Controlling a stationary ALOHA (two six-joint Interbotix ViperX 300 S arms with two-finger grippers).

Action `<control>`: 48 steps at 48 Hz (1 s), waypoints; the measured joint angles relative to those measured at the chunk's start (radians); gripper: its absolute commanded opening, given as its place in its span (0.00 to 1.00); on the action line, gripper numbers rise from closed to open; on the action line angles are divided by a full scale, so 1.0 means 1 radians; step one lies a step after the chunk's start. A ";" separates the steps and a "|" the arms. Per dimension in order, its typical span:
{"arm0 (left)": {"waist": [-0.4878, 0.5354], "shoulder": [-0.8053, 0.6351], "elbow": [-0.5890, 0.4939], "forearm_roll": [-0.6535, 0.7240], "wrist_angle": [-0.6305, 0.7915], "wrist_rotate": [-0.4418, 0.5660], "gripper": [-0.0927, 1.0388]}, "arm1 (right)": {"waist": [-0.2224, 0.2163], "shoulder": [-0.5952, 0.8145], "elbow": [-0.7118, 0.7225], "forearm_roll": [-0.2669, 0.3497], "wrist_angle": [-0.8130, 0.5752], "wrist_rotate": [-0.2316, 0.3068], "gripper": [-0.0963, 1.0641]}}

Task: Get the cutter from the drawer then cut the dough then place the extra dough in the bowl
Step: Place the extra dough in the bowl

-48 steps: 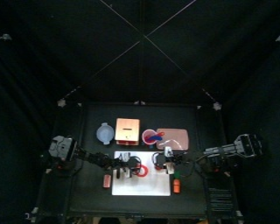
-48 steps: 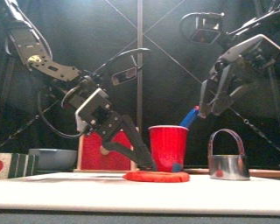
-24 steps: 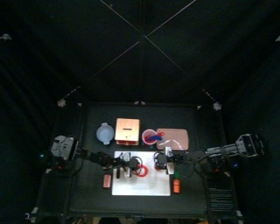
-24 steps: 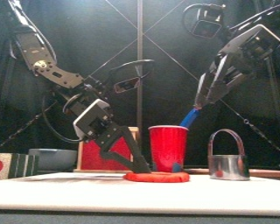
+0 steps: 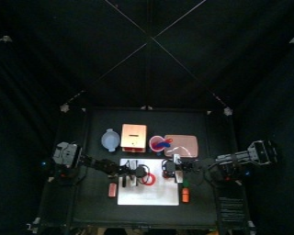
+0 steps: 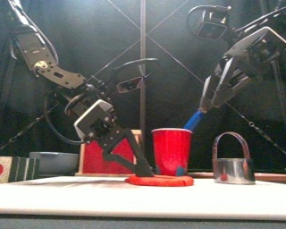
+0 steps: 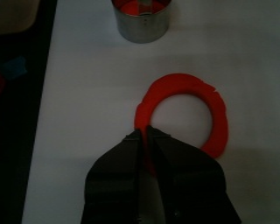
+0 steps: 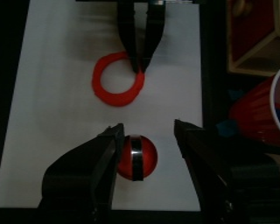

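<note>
Right wrist view shows the cutter [image 8: 136,157] red-filled beneath the right gripper [image 8: 149,129], jaws spread; left gripper [image 7: 143,140], jaws closed, pinches the dough ring [image 7: 217,118] on the white board [image 7: 84,87], black desk [image 5: 98,209]

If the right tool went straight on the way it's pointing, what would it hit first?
Probably the left gripper's fingers or the dough ring, beyond the open jaws of the right tool in its wrist view. The ring lies on the white board. Nothing shows in between, though depth is unclear.
</note>
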 measured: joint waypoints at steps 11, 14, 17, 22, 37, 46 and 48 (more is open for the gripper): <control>0.012 -0.167 0.017 0.067 -0.072 0.002 0.54 | -0.034 -0.021 -0.003 -0.008 0.000 -0.006 0.81; 0.023 -0.225 0.044 0.087 -0.092 0.006 0.54 | -0.054 -0.037 -0.008 -0.014 0.000 -0.009 0.81; 0.040 -0.284 0.074 0.101 -0.109 0.006 0.54 | -0.074 -0.055 -0.009 -0.023 -0.005 -0.009 0.81; 0.098 -0.396 0.137 0.114 -0.140 0.031 0.55 | -0.101 -0.078 -0.008 -0.032 -0.029 -0.005 0.81; 0.298 -0.736 0.334 0.114 -0.187 0.133 0.55 | -0.141 -0.095 0.023 -0.035 -0.132 -0.003 0.81; 0.433 -0.933 0.466 0.098 -0.190 0.135 0.55 | -0.160 -0.095 0.026 -0.037 -0.144 -0.006 0.81; 0.459 -0.974 0.494 0.094 -0.190 0.137 0.55 | -0.163 -0.095 0.026 -0.037 -0.144 -0.006 0.81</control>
